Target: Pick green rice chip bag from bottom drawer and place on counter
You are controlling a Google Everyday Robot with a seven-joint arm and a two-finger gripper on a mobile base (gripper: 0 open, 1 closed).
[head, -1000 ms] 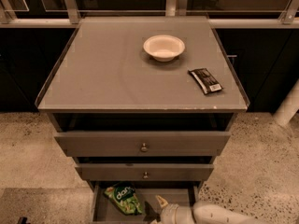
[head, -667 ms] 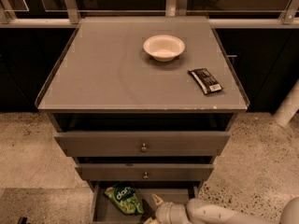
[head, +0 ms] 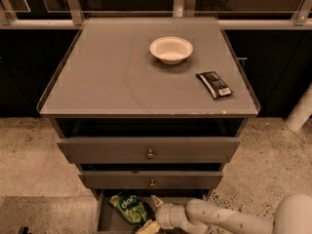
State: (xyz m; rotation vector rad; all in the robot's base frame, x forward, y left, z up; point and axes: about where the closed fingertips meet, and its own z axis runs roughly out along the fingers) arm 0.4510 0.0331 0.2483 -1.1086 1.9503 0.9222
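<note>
The green rice chip bag lies in the open bottom drawer, toward its left side, with white lettering on a dark-green oval. My gripper reaches in from the lower right on a white arm, just right of the bag. Its fingers are spread open, one at the back and one at the front, with the bag's right edge at or between them. The grey counter is the top of the cabinet above.
A white bowl and a small black flat wrapper lie on the counter's right half. Two upper drawers with round knobs stand slightly pulled out above the bottom one. Speckled floor lies on both sides.
The arm has moved left inside the bottom drawer, bringing the gripper up to the right edge of the green bag. The bag has not moved.
</note>
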